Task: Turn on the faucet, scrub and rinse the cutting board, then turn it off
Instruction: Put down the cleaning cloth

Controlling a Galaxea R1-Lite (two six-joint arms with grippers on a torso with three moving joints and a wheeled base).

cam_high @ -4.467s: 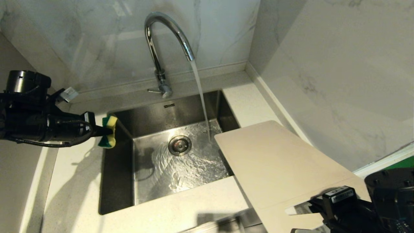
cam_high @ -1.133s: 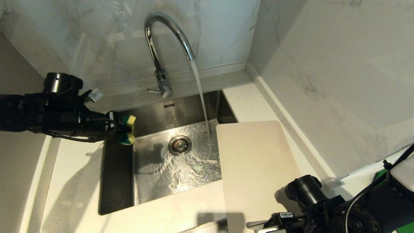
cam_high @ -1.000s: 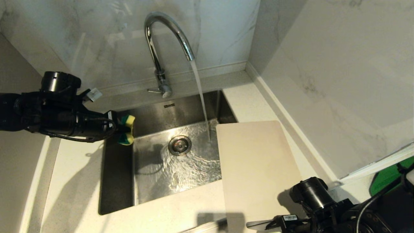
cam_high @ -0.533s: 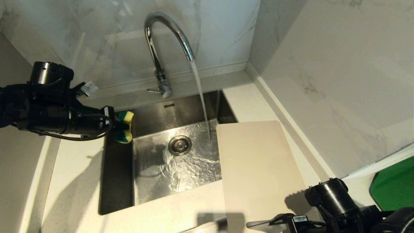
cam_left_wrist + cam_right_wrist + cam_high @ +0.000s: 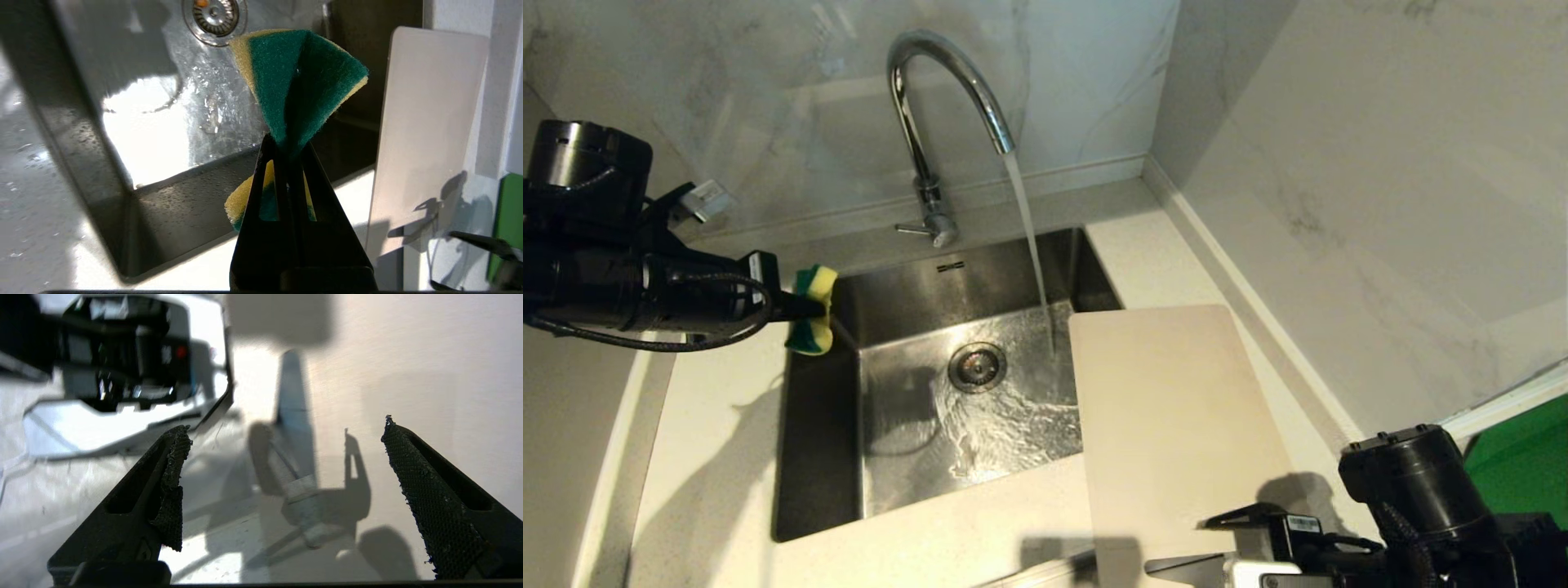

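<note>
The chrome faucet [image 5: 931, 122] is running, and its stream falls into the sink near the drain. The beige cutting board [image 5: 1176, 425] lies flat on the counter to the right of the sink, its left edge over the basin. My left gripper [image 5: 796, 309] hovers over the sink's far left corner, shut on a folded yellow-green sponge [image 5: 810, 320]. In the left wrist view the sponge [image 5: 298, 81] fans out past the pinched gripper [image 5: 287, 147]. My right gripper [image 5: 286, 426] stands open just above the board's near end [image 5: 408, 355], holding nothing.
The steel sink [image 5: 817, 457] holds rippling water around the drain [image 5: 977, 367]. A bright green board [image 5: 1519, 457] lies at the far right behind my right arm. Marble walls close in behind and to the right. White counter runs along the left and the front.
The board, earlier held tilted by my right gripper, now lies flat. My right gripper has let go, opened wide and drawn back. My left arm has pulled the sponge left and upward.
</note>
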